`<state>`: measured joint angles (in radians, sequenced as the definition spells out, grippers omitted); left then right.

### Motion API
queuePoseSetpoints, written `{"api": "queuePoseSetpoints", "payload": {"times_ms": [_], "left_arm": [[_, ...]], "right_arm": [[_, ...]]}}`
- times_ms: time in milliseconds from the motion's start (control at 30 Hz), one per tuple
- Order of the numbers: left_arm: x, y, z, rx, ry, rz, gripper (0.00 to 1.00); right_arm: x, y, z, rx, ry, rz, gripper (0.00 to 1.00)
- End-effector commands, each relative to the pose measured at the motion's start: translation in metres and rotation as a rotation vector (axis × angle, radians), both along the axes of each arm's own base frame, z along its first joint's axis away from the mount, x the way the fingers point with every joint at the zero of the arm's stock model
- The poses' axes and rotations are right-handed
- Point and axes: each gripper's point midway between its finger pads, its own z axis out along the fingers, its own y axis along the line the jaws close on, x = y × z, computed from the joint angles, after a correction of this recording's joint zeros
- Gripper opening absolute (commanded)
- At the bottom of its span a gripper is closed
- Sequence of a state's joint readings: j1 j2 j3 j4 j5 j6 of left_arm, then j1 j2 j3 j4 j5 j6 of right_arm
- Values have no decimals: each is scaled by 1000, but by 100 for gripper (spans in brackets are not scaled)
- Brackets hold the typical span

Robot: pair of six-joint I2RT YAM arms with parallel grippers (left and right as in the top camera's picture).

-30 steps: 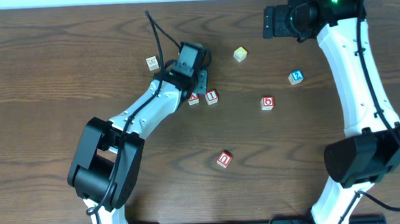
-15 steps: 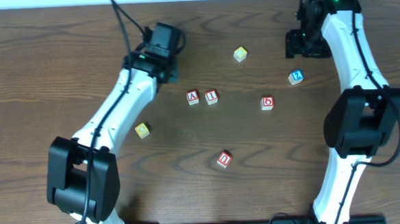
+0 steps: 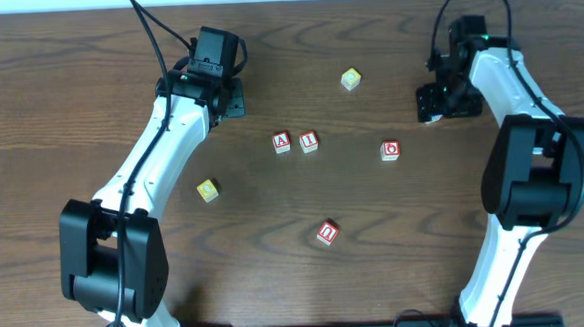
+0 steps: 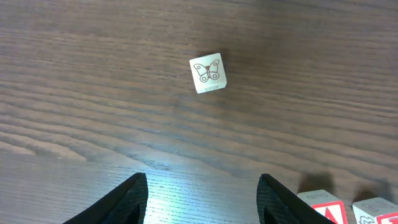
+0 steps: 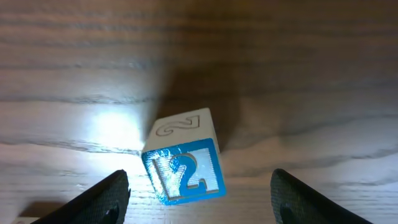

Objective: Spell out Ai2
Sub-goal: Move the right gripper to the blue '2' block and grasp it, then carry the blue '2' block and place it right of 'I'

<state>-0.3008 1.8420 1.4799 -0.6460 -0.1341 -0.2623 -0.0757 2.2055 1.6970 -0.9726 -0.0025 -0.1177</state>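
Note:
The red "A" cube (image 3: 282, 142) and the red "I" cube (image 3: 309, 141) sit side by side at the table's middle. Their tops also show at the bottom right of the left wrist view, "A" (image 4: 323, 208) and "I" (image 4: 374, 210). My left gripper (image 3: 230, 97) is open and empty, up and left of them (image 4: 202, 199). The blue "2" cube (image 5: 184, 171) lies on the table between the open fingers of my right gripper (image 5: 199, 193). In the overhead view my right gripper (image 3: 435, 102) hides that cube.
A red "O" cube (image 3: 390, 150) lies right of the pair and a red "U" cube (image 3: 327, 233) nearer the front. Yellow cubes lie at the back (image 3: 351, 78) and at the left (image 3: 207, 190). A white butterfly cube (image 4: 208, 73) lies ahead of my left gripper.
My left arm has pulled back up and left from the "A" and "I" cubes, uncovering a yellow cube. My right gripper has come down over the blue "2" cube.

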Motion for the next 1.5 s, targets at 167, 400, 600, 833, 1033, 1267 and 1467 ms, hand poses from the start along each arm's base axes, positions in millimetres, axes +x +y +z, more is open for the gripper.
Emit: {"api": "queuePoseSetpoints", "payload": {"times_ms": [167, 400, 600, 833, 1033, 1267, 1467], "left_arm": [[5, 1, 11, -13, -27, 6, 58], [5, 1, 11, -13, -29, 6, 58], [8, 0, 12, -17, -40, 6, 59], [8, 0, 13, -18, -42, 6, 59], [8, 0, 13, -17, -42, 6, 59], [9, 9, 15, -11, -44, 20, 59], [2, 28, 19, 2, -19, 39, 58]], "right_arm": [[10, 8, -1, -45, -43, 84, 63], [10, 7, -2, -47, -46, 106, 57], [9, 9, -2, -40, -43, 118, 43], [7, 9, -7, -35, -27, 118, 31], [7, 11, -7, -29, -28, 111, 31], [25, 51, 15, 33, -84, 114, 22], [49, 114, 67, 54, -182, 184, 14]]}}
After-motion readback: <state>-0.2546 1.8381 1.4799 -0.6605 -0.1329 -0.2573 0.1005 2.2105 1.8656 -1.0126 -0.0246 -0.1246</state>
